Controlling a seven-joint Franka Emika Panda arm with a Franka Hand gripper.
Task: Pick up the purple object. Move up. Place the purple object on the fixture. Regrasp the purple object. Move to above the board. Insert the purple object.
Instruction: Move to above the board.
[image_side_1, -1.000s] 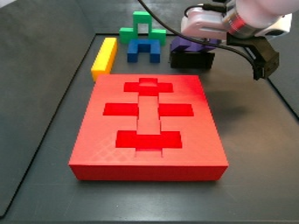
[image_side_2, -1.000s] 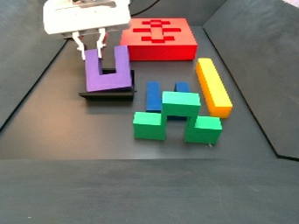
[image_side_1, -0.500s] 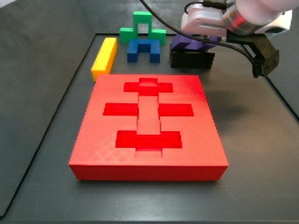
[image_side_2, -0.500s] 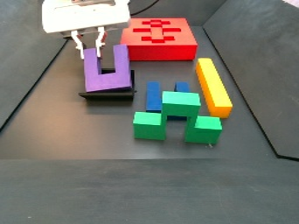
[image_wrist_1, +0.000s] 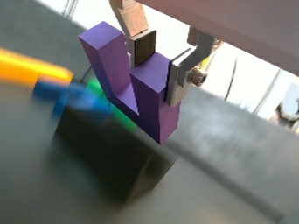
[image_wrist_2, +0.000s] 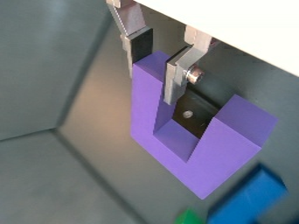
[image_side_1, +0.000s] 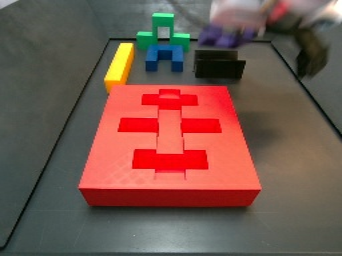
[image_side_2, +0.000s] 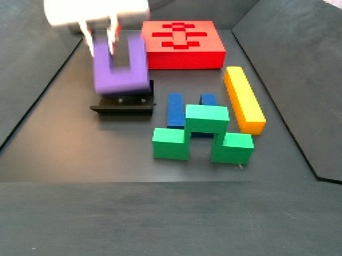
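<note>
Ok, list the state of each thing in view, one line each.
Matte purple U-shaped plastic block: upright, prongs up, gripped.
Claw: shut on one prong.
Black L-shaped fixture: on the floor, purple block just above.
Flat red recessed board: recesses empty.
Yellow bar: lying flat.

We see even, bright light and soft shadows in both side views. The silver-fingered gripper (image_side_2: 102, 38) and matte purple U-shaped block (image_side_2: 118, 68) smear with motion blur; in a wrist view the background blurs too.
</note>
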